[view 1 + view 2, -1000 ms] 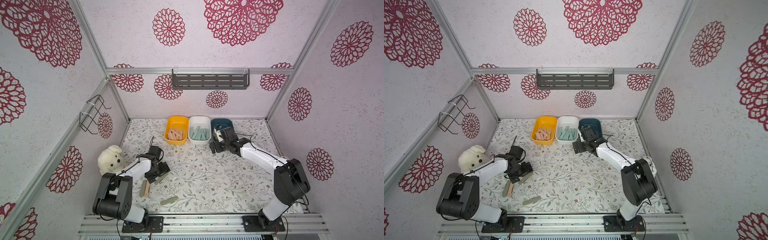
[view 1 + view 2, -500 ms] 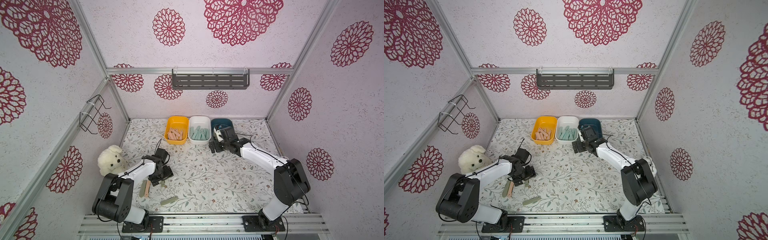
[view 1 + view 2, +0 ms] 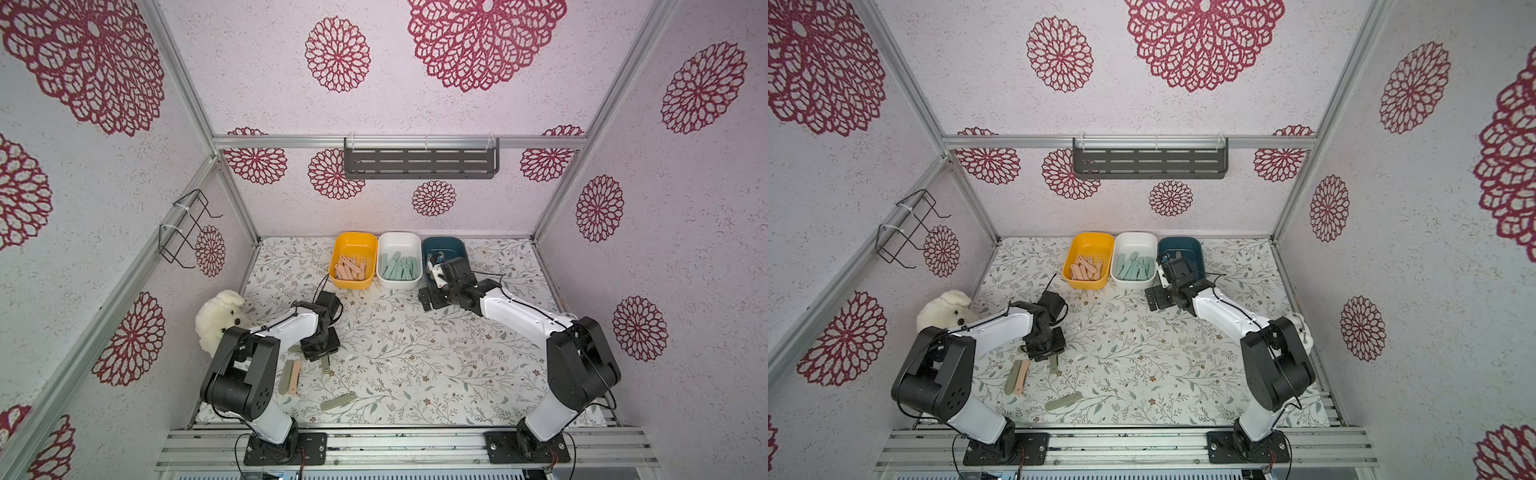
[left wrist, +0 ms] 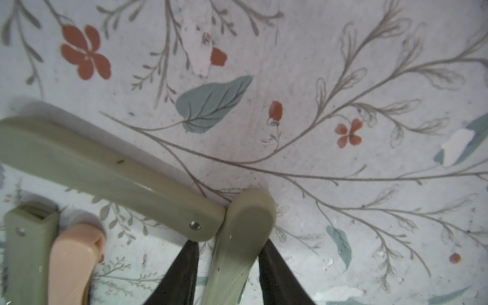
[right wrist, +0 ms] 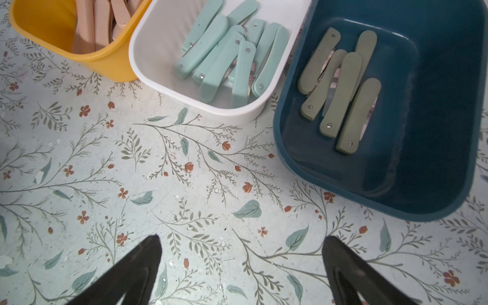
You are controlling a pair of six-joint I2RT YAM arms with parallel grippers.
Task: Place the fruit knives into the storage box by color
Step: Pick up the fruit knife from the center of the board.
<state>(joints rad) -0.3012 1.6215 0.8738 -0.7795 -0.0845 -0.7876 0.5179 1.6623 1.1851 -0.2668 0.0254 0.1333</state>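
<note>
Left wrist: left gripper [image 4: 228, 249] pinches 1 olive knife [image 4: 245, 224]; loose: 2 olive [image 4: 105, 169] [image 4: 29, 253], 1 pink [image 4: 71, 264]. Right gripper [image 5: 241, 239] spread.

In both top views we look from high above the front edge, down and toward the back wall. They are nearly equal and show the whole table [image 3: 415, 353] from far. The left wrist camera looks down, very near the table, at an olive knife [image 4: 245, 224]. The right wrist camera stands higher and faces down at the yellow box [image 5: 111, 68], white box [image 5: 158, 79] and blue box [image 5: 435, 105], which both top views also show.
</note>
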